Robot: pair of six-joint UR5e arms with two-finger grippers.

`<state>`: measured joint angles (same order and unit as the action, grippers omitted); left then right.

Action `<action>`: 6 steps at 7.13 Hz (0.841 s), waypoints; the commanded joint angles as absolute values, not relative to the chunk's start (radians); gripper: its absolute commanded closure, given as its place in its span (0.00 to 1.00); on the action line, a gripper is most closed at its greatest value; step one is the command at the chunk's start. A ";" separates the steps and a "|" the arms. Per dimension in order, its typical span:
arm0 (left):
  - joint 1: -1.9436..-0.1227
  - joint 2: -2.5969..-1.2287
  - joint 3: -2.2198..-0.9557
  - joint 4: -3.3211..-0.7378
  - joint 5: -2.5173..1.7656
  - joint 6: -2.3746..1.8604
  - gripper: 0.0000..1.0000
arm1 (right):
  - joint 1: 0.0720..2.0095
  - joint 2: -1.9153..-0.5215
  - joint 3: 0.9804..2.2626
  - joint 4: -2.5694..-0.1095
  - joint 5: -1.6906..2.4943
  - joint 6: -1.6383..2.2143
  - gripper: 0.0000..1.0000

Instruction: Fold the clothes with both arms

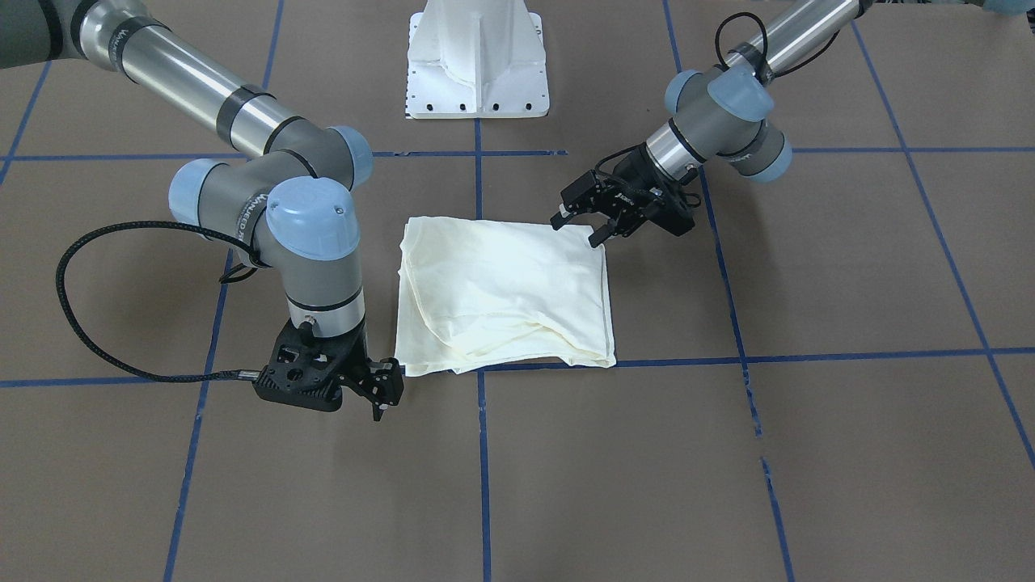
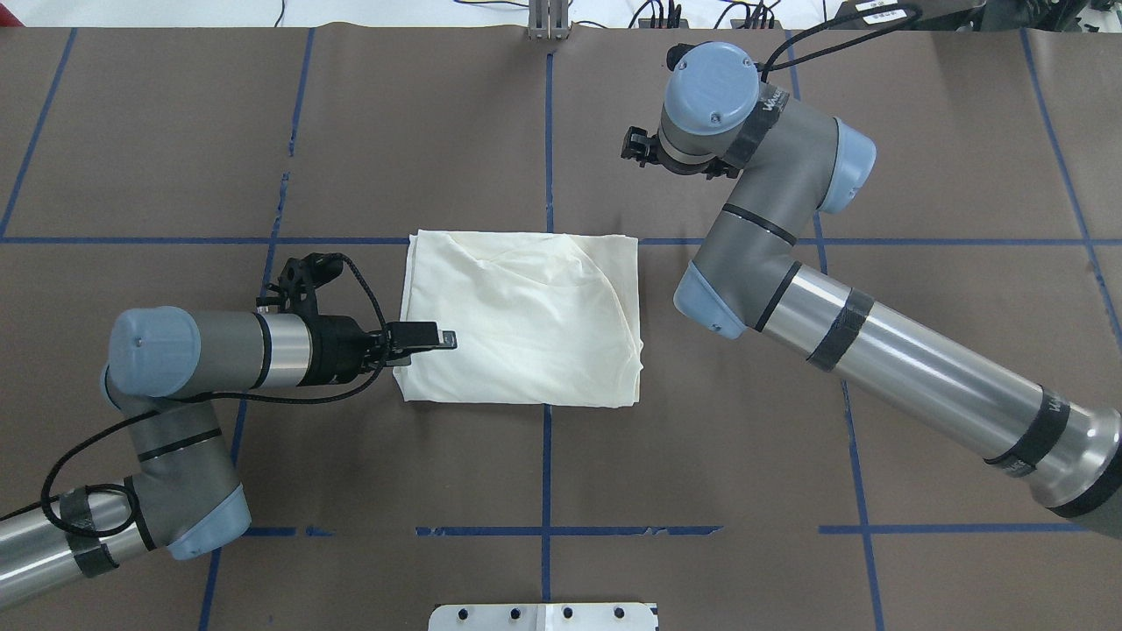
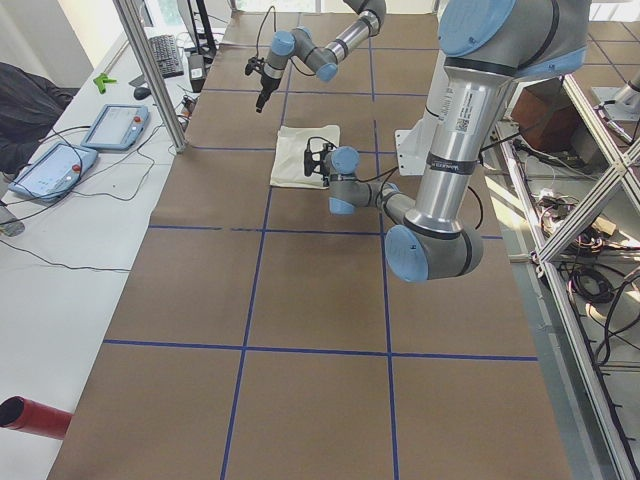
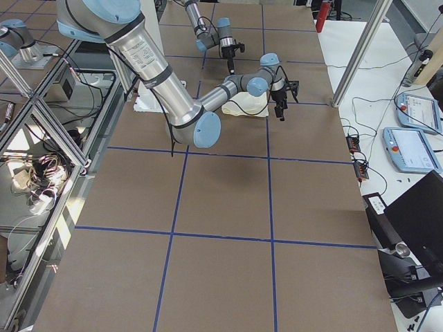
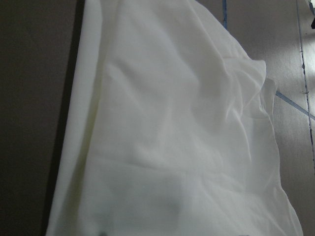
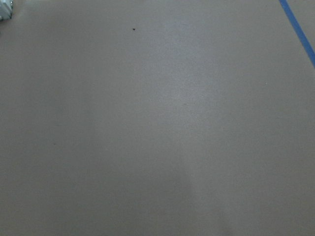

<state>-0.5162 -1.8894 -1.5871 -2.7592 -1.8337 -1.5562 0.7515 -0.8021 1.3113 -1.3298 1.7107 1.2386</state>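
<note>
On the bench (image 1: 849,267), at its middle, a cream T-shirt (image 1: 501,291) lies folded square, plain side up, with neither hand holding it.

The front-facing view shows both sets of fingers. The left hand (image 1: 578,229) is spread wide and empty, low over the shirt's corner on the robot's side. The right hand (image 1: 386,400) has fingers that look parted, grips nothing, and sits just beside the opposite corner. Overhead, the right arm (image 2: 763,228) bends so its wrist points straight down and hides most of that hand, while the left arm (image 2: 219,350) reaches in slanting down. The left wrist view is filled with cloth; the right wrist view shows bare bench and blue tape (image 6: 297,30).
</note>
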 commanded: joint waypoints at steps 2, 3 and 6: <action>-0.593 -1.887 -1.915 -2.211 -1.904 -1.382 0.00 | 0.906 -0.978 1.489 -1.347 1.950 0.948 0.00; -0.630 -1.887 -2.042 -1.937 -1.904 -1.248 0.00 | 1.001 -1.053 1.555 -1.394 2.051 0.792 0.00; -0.884 -1.696 -2.235 -1.663 -1.960 -0.702 0.00 | 1.265 -1.225 1.738 -1.688 2.173 0.256 0.00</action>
<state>-0.7661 -1.7946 -2.1862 -1.7176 -1.9184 -0.9337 1.1579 -1.1605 1.6735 -1.5672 2.1364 0.4712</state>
